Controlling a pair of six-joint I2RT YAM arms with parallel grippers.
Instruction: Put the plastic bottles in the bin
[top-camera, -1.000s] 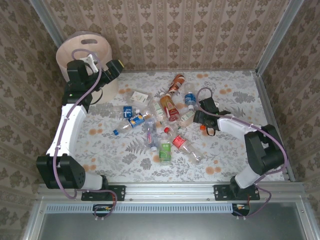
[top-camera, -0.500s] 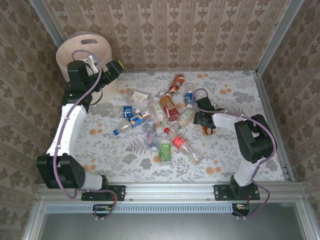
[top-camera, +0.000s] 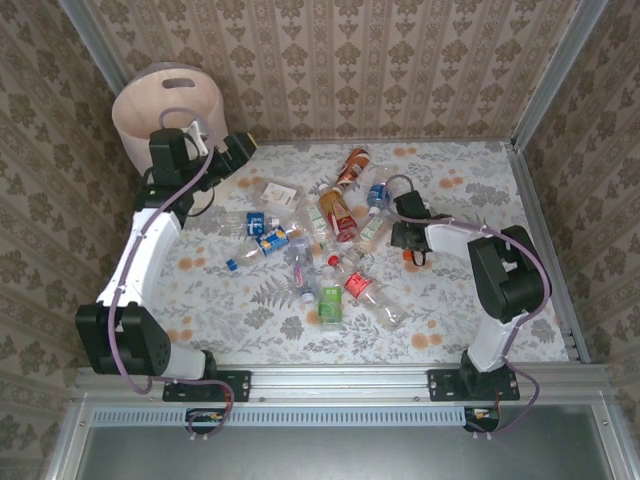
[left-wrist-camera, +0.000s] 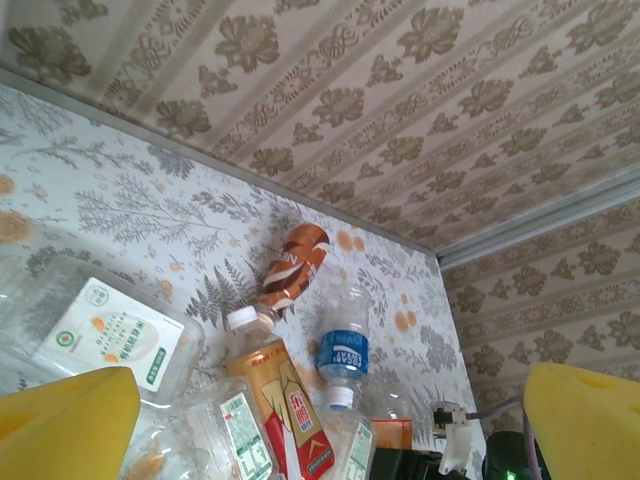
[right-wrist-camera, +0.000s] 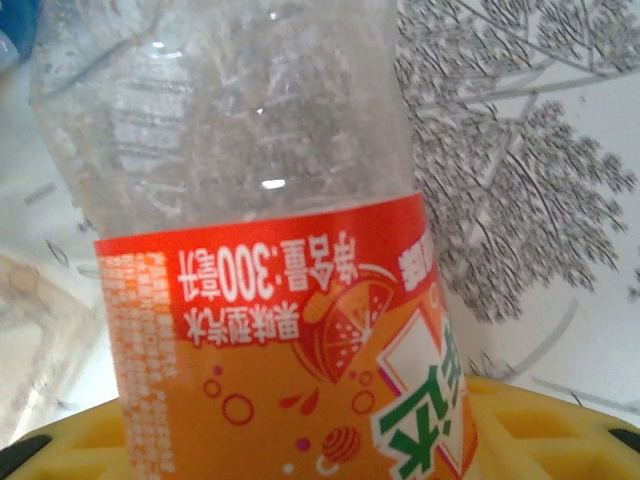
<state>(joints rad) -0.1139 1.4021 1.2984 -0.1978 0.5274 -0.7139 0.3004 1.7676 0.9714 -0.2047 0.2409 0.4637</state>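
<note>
Several plastic bottles (top-camera: 330, 245) lie in a heap mid-table. In the left wrist view I see a brown-orange one (left-wrist-camera: 293, 265), a blue-labelled one (left-wrist-camera: 343, 350) and a red-and-yellow one (left-wrist-camera: 285, 405). The pale beige bin (top-camera: 165, 100) stands at the far left corner. My left gripper (top-camera: 232, 152) hangs open and empty beside the bin, its yellow pads (left-wrist-camera: 70, 420) wide apart. My right gripper (top-camera: 405, 240) is at the heap's right edge. Its yellow pads (right-wrist-camera: 545, 430) sit against both sides of an orange-labelled clear bottle (right-wrist-camera: 270, 330).
A clear plastic box with a white and green label (left-wrist-camera: 100, 335) lies at the heap's left side. Patterned walls with metal rails (top-camera: 545, 90) close the table at the back and right. Bare floral tabletop (top-camera: 240, 320) lies in front of the heap.
My right gripper has closed round the orange-labelled bottle at the heap's right edge. The left arm has shifted a little right and towards the table, away from the bin.
</note>
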